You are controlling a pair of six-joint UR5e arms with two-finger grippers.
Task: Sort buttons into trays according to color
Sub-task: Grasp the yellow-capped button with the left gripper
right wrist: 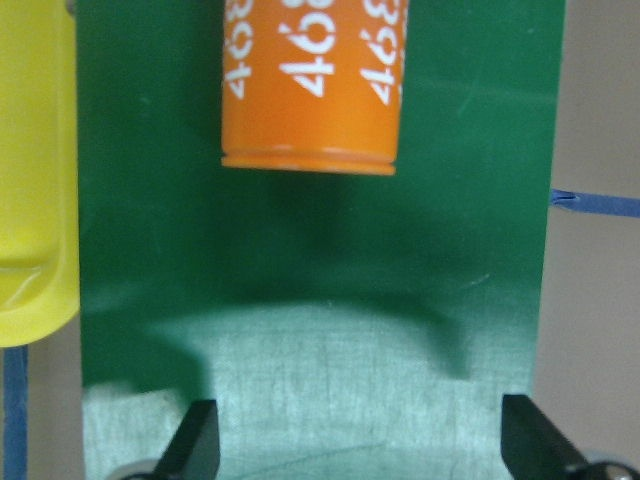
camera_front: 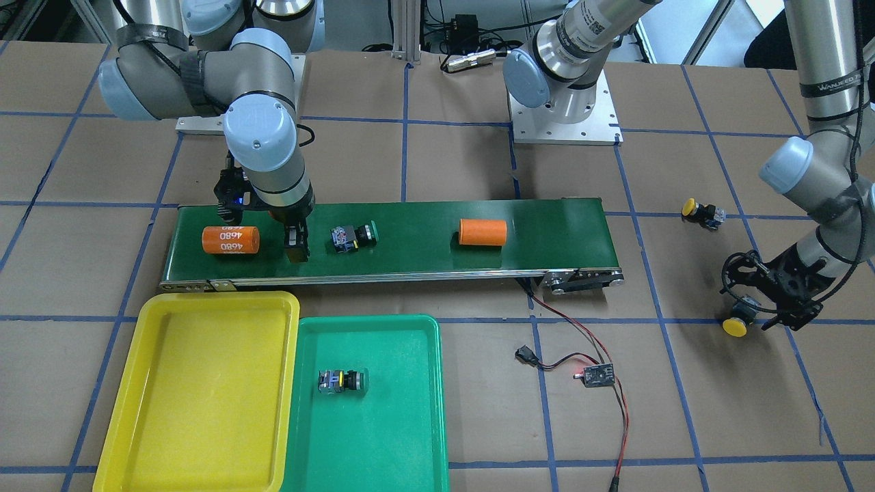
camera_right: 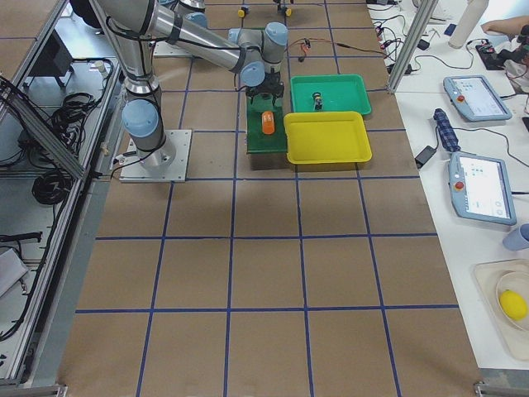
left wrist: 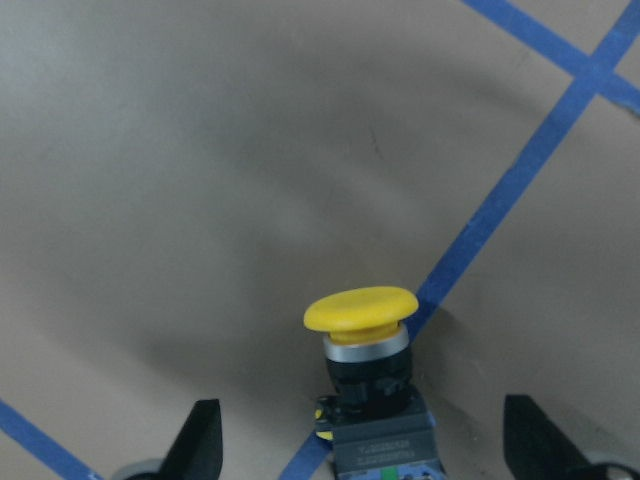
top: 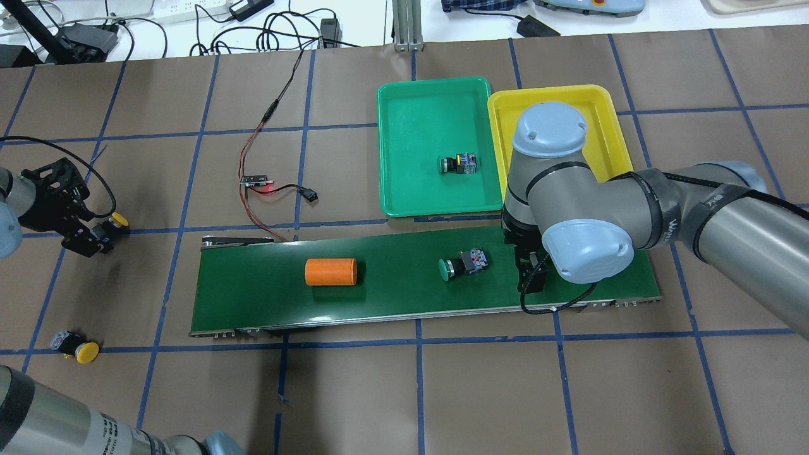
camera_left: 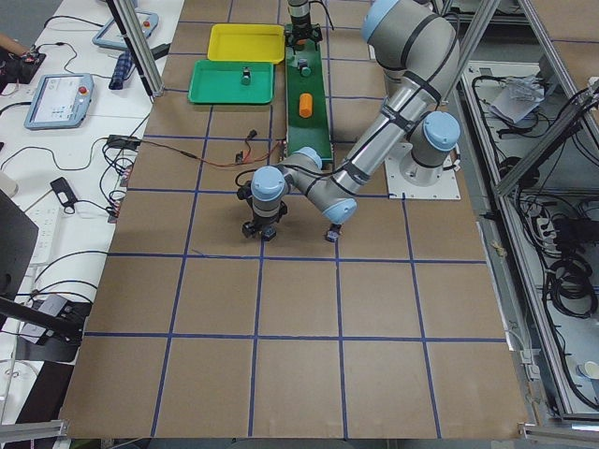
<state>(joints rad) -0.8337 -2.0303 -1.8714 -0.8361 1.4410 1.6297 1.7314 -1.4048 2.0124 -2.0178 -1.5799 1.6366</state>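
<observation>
My left gripper (left wrist: 365,450) is open, its fingertips (left wrist: 200,440) on either side of a yellow-capped button (left wrist: 362,350) lying on the brown table; it also shows as the left gripper (top: 95,235). A second yellow button (top: 77,347) lies apart on the table. One green-capped button (camera_front: 354,236) lies on the belt, another green button (camera_front: 342,381) in the green tray (camera_front: 383,444). The yellow tray (camera_front: 205,410) holds nothing. My right gripper (camera_front: 297,247) hangs open over the belt between the green button and an orange cylinder, with nothing between its fingers.
The dark-green conveyor belt (camera_front: 410,263) carries an orange cylinder printed 4680 (camera_front: 231,240) and a plain orange cylinder (camera_front: 482,231). A small circuit board with red and black wires (camera_front: 595,374) lies beside the belt's end. The two trays touch side by side.
</observation>
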